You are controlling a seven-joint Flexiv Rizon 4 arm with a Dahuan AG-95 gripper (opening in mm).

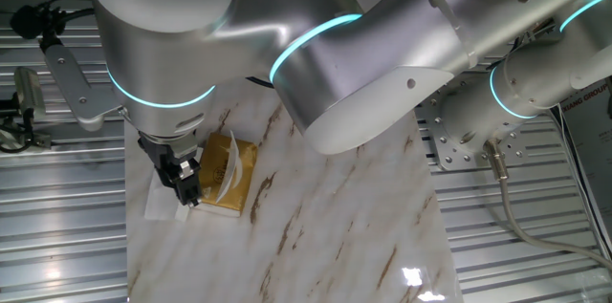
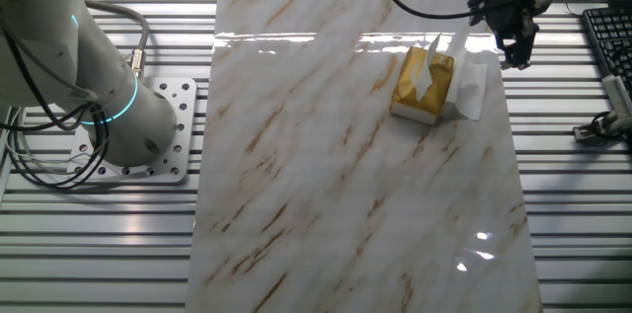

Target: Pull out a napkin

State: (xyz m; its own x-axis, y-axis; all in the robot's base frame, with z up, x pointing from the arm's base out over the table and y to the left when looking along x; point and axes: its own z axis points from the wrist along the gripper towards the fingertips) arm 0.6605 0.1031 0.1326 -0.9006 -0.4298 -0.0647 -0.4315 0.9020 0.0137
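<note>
One fixed view has the big silver arm filling most of the shot, with the pincer (image 1: 185, 186) hanging low over the marble tabletop (image 1: 316, 236), right at the left edge of the golden tissue pack (image 1: 229, 173); a white napkin (image 1: 159, 198) lies flat on the marble just beside the pack, and the dark fingers sit over it; honestly can't tell from here whether they're closed on it or how wide they are. A second bit of white tissue (image 1: 229, 164) curls up out of the pack's top. The other fixed view shows the same thing from the far side; pack (image 2: 423, 85) tilted a bit, loose napkin (image 2: 473, 88) touching its right side, pincer (image 2: 517, 54) just above and to the right, apparently not gripping anything, though the jaw gap is too small to read.
</note>
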